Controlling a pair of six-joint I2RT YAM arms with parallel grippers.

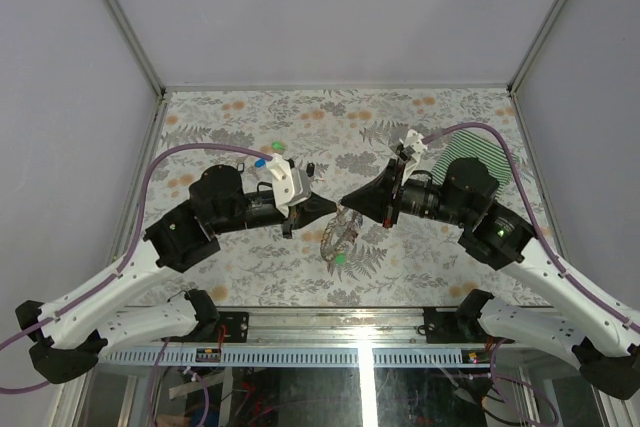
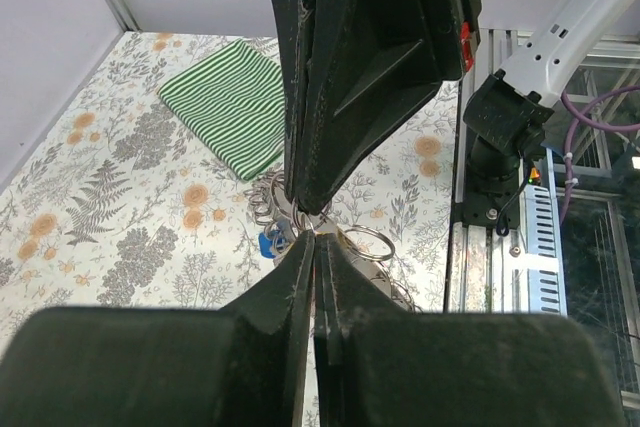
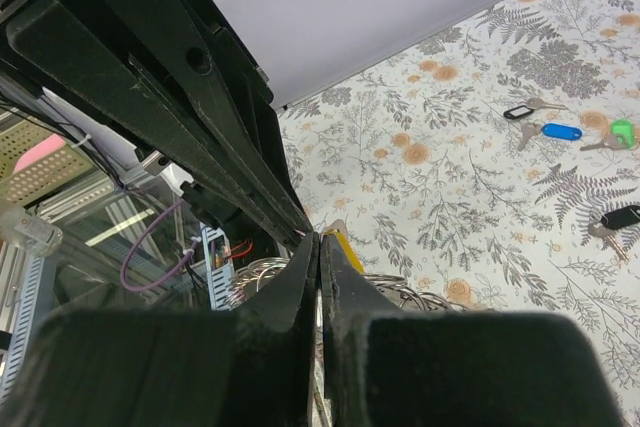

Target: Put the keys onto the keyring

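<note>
Blue key [image 1: 260,161], green key [image 1: 277,146] and black key [image 3: 520,112] lie loose on the flowery table [image 1: 230,247], past the left gripper [image 1: 333,209], whose jaws are squeezed tight. Its tip meets the right gripper [image 1: 347,202], squeezed tight too, just above the keyring [image 1: 338,232], a shiny clump of wire loops; I cannot tell if either pinches anything. Far right lies a green striped cloth [image 1: 497,153].

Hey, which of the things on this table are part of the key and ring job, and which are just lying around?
For the job:
- keyring
- blue key
- green key
- black key
- yellow key, beside the rings

Just lying about:
- green striped cloth
</note>
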